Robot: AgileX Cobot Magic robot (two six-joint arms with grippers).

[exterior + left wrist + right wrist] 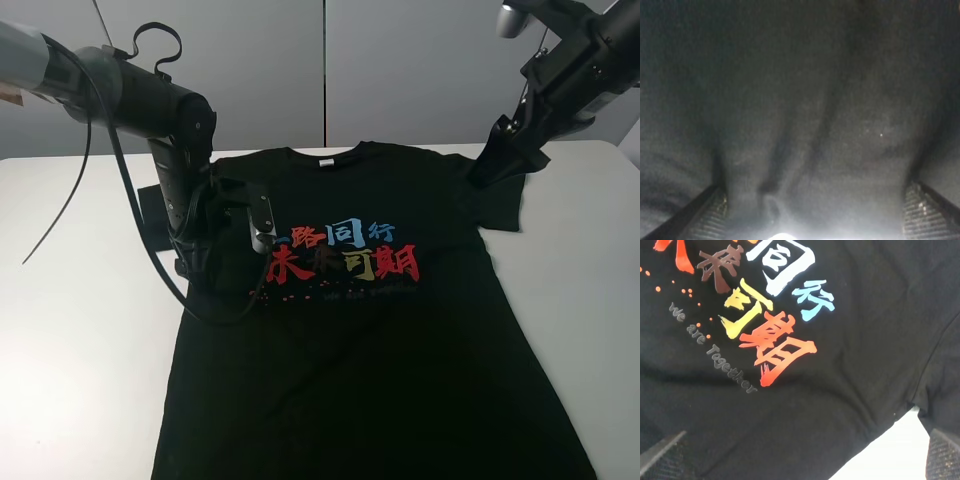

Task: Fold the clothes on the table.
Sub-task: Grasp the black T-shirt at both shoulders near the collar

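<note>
The clothes, one black T-shirt with red, blue and yellow characters on the chest, lie spread flat on the white table, collar at the far side. My left gripper points down onto the shirt's left chest side. In the left wrist view its fingers stand wide apart, open, with wrinkled black cloth filling the space between them. My right gripper hovers open at the shirt's right shoulder and sleeve. Its wrist view shows the print and a patch of table under the armpit.
A black cable loops from the left arm over the table's left part. The shirt's left sleeve lies flat, partly hidden behind the left arm. Grey wall panels stand behind the table's far edge. The shirt's hem runs off the near edge of view.
</note>
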